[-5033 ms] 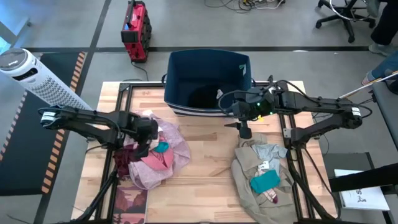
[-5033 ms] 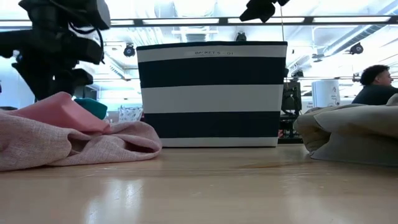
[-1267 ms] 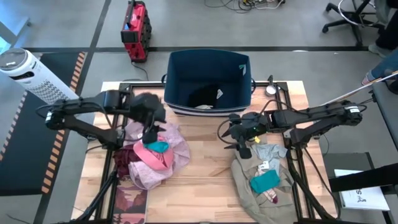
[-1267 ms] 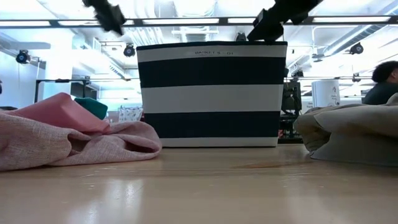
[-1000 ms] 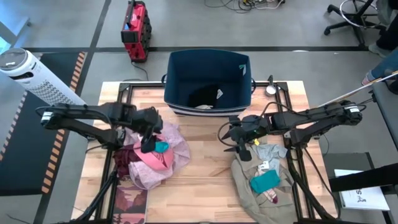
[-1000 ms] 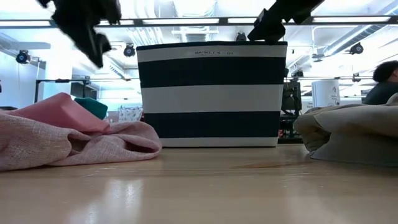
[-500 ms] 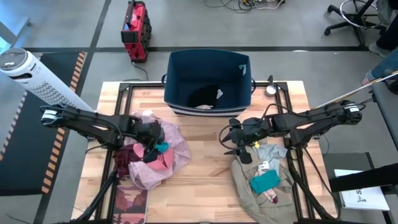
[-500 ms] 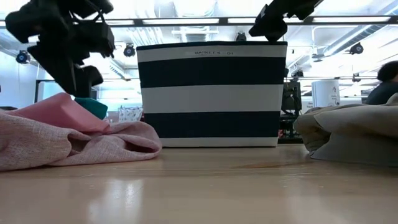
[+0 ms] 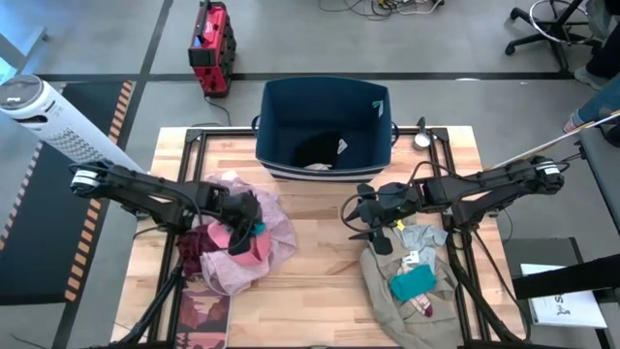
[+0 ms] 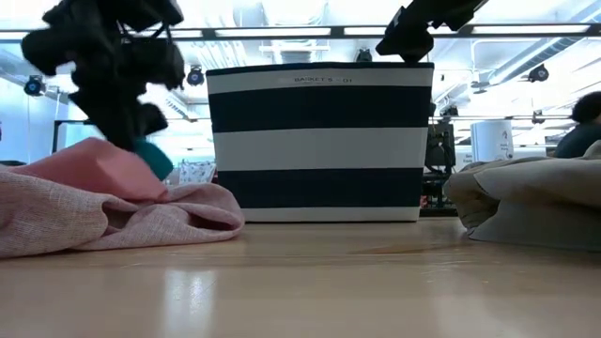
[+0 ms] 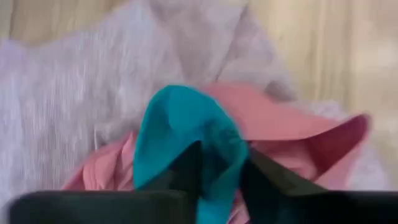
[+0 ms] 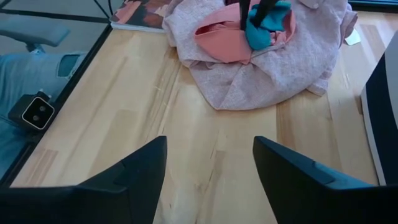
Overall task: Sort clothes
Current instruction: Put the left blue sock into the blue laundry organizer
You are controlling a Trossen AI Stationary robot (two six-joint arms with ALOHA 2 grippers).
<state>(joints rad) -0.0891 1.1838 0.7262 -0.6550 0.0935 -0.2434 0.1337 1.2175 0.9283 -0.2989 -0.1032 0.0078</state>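
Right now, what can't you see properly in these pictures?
- Inside the bin: low view, its striped wall hides it.
- Teal piece: high view, the left gripper covers it.
- Maroon garment: mostly buried under the lilac-pink garment.
- Left gripper: low view, blurred.

Teal piece (image 11: 186, 130) bright teal, on coral pink garment (image 11: 298, 137); under both a pale lilac-pink garment (image 12: 292, 62), heathered weave. Maroon garment (image 9: 196, 250) at left pile's near-left edge. Right pile: beige-khaki garment (image 9: 387, 291) carrying a second teal piece (image 9: 414, 282) and a grey piece (image 9: 418, 236). Bin (image 9: 325, 126) navy inside; in the low view it shows navy and white horizontal stripes. Black garment (image 9: 315, 150) inside it. Book (image 9: 201, 320) reddish-brown. Table (image 9: 320, 281) light wood planks. Both arms dark.
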